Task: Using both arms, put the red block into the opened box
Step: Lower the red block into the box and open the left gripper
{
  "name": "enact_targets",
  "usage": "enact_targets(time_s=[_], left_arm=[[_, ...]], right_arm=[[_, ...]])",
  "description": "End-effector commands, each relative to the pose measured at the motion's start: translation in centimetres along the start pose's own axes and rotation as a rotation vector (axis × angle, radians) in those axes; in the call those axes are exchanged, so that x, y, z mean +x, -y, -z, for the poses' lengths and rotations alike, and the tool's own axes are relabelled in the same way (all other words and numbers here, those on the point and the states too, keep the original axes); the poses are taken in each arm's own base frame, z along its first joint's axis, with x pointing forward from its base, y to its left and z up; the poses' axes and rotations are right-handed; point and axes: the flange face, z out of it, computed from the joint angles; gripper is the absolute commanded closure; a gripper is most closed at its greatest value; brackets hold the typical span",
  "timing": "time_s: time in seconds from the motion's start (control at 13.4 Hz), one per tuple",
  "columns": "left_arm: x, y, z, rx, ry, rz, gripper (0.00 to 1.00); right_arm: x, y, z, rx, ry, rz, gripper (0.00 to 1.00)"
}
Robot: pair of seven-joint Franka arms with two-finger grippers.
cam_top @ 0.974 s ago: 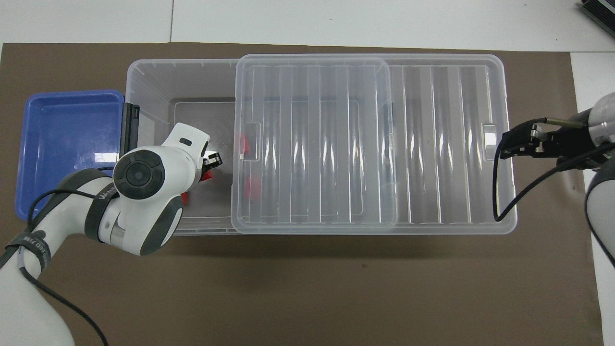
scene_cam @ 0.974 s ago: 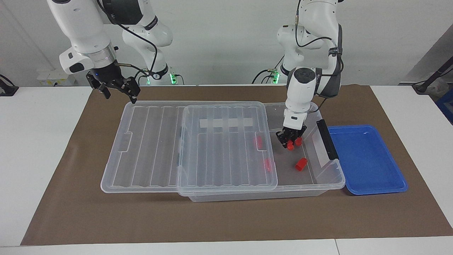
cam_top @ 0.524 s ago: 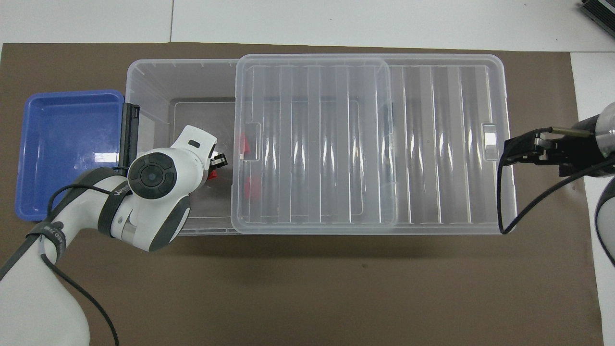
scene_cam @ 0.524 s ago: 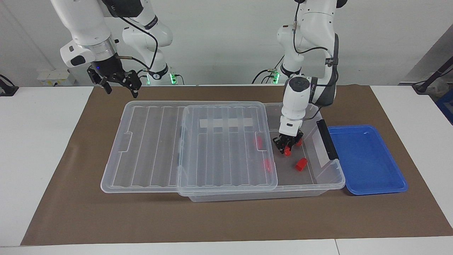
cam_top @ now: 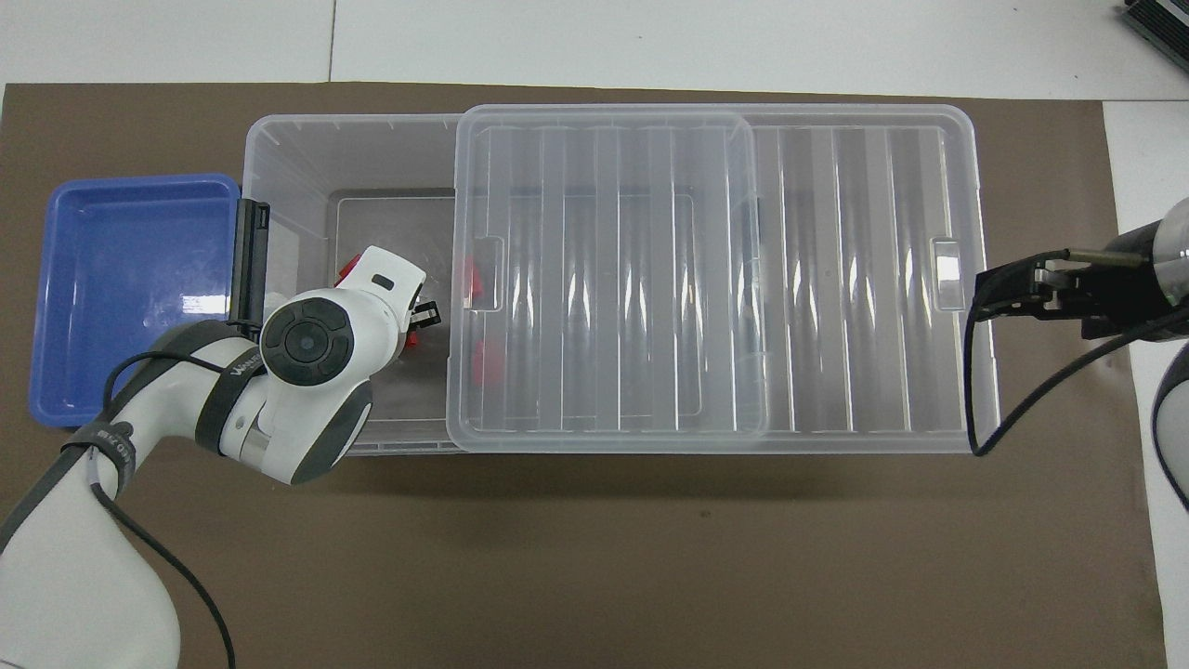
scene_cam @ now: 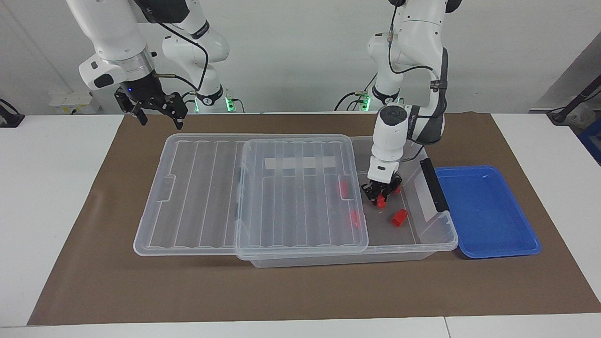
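Brown mat covers the white table [scene_cam: 56, 197]; on it, mid-frame, sits the opened box [scene_cam: 436, 244] with its ribbed lid [scene_cam: 206, 192] slid toward my right arm's end. My left gripper [scene_cam: 381, 199], right of centre in the facing view, is down inside the box's uncovered end, fingers clamped on the red block [scene_cam: 381, 201]. Another red block [scene_cam: 399, 218] lies on the box floor just below it in frame. My right gripper [scene_cam: 157, 111] waits at upper left, fingers apart. Blue tray [scene_cam: 488, 211] at right.
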Motion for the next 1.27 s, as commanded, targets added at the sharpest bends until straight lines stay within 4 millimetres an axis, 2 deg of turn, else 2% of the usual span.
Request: enact_targets(time_s=[0.0,0.07,0.15,0.22,0.3,0.45,0.6,0.97,1.05,1.2], left_arm=[[0.0,0.3,-0.6,0.010,-0.016,-0.003,1.00],[0.1,0.4,-0.7,0.011,-0.015,-0.005,0.66],[0.1,0.4,-0.7,0.012,-0.014,-0.005,0.48],[0.2,0.5,-0.6,0.013,-0.015,-0.001,0.21],[0.3,0.5,-0.5,0.016,-0.013,-0.001,0.18],[0.8,0.4,0.1,0.015,-0.020,0.005,0.19],[1.9,0.5,2.2,0.055,-0.005,0.007,0.21],[5.5,0.6,11.1,0.126,0.048,0.042,0.21],[6.4,1.5,13.5,0.112,0.071,0.023,0.20],[9.3,5.1,18.4,0.127,0.139,-0.136,0.00]], right_arm=[[0.2,-0.3,-0.2,0.026,-0.010,0.017,0.00],[0.1,-0.3,-0.2,0.025,-0.009,0.017,0.00],[0.0,-0.3,-0.2,0.025,-0.010,0.018,0.00],[0.0,-0.3,-0.2,0.025,-0.009,0.015,0.00],[0.0,-0.4,-0.2,0.025,-0.010,0.015,0.00],[-0.1,-0.3,-0.3,0.024,-0.006,0.014,0.00],[-0.1,-0.3,-0.2,0.024,-0.006,0.014,0.00],[-0.1,-0.4,-0.2,0.024,-0.006,0.014,0.00],[-0.1,-0.4,-0.2,0.024,-0.006,0.014,0.00],[-0.2,-0.5,-0.2,0.022,0.001,0.015,0.00]])
